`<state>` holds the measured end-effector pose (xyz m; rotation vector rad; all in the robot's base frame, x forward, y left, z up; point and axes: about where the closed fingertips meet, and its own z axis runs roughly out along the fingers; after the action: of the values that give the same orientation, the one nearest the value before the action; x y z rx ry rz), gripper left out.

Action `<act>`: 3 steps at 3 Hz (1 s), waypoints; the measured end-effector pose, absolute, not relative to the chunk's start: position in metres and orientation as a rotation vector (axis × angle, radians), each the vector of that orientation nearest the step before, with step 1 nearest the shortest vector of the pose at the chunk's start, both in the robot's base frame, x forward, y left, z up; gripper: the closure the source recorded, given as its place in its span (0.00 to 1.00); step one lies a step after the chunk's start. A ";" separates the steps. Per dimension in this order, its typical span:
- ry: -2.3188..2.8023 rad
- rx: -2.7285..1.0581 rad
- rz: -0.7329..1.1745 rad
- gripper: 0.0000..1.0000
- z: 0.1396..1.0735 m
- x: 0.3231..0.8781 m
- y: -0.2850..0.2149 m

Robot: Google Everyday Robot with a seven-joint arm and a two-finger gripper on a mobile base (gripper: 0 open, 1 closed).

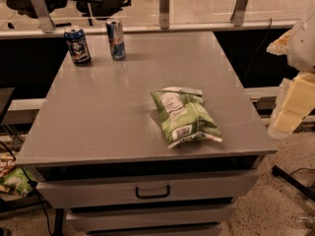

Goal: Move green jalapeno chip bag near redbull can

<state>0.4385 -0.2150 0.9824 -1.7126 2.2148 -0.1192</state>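
The green jalapeno chip bag (184,117) lies flat on the grey table (108,107), right of centre and near the front edge. It is light green with white label panels. The redbull can (115,39) stands upright at the table's back left, slim, blue and silver. My gripper (290,112) hangs at the right edge of the view, off the table's right side, to the right of the bag and apart from it. It holds nothing that I can see.
A shorter dark-blue can (78,45) with a white emblem stands just left of the redbull can. Drawers (152,191) sit under the tabletop. A small green bag (15,181) lies at floor level on the left. A railing with posts (164,6) runs behind the table.
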 end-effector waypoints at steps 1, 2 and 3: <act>2.215 -1.713 -0.119 0.00 0.982 0.438 -0.215; 2.221 -1.776 -0.068 0.00 0.971 0.438 -0.197; 2.236 -1.856 -0.018 0.00 0.950 0.441 -0.165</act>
<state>0.4406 -0.1651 0.9504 -1.8559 2.2364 -0.0182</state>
